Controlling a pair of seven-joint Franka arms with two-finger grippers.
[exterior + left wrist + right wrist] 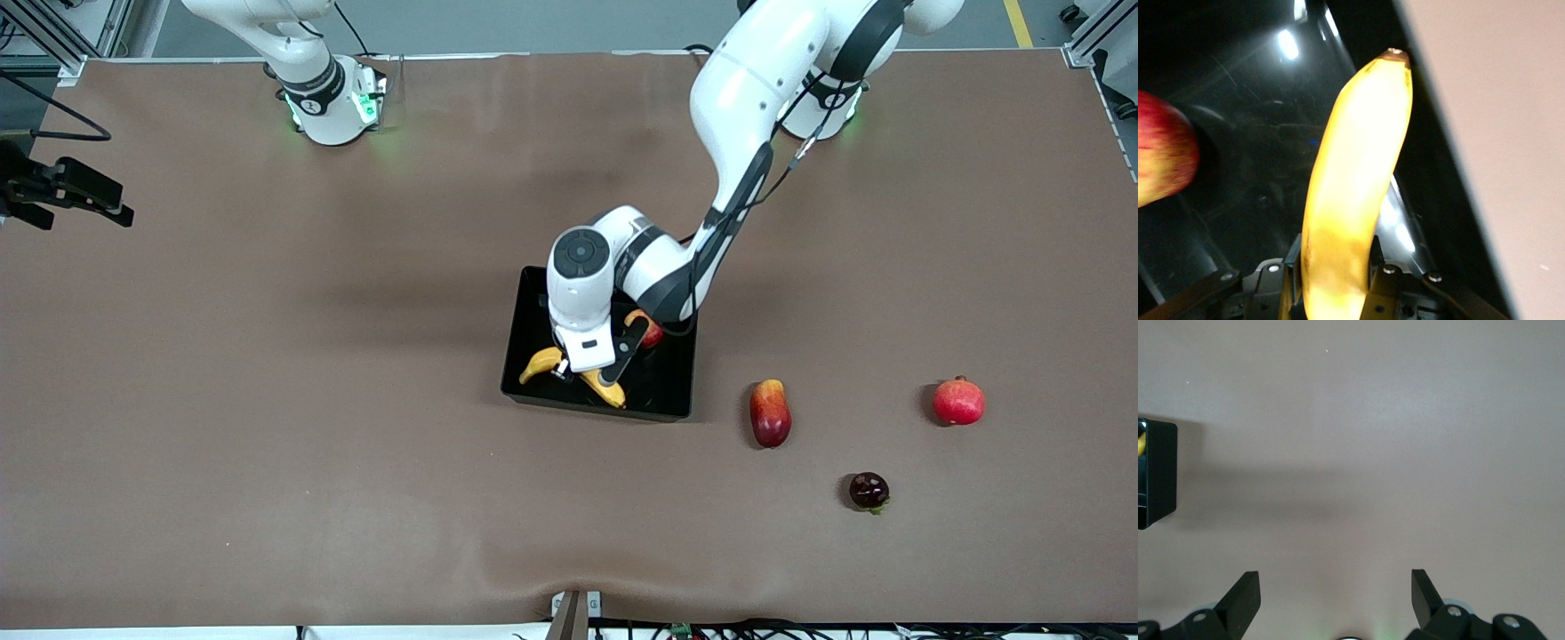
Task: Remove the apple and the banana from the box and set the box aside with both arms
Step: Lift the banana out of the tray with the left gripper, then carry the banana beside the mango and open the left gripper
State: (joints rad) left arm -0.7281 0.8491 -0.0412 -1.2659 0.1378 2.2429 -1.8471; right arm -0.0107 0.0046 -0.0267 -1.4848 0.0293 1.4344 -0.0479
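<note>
The black tray sits mid-table. My left gripper is down inside it, shut on the middle of the yellow banana. In the left wrist view the banana runs out from between the fingers over the glossy tray floor. The red-and-yellow apple lies in the tray beside the gripper and shows in the left wrist view. My right gripper is open and empty, held up over bare table at the right arm's end; it waits. A corner of the tray shows in its view.
An oblong red-yellow mango-like fruit, a red pomegranate and a small dark purple fruit lie on the brown table toward the left arm's end, nearer the front camera than the tray.
</note>
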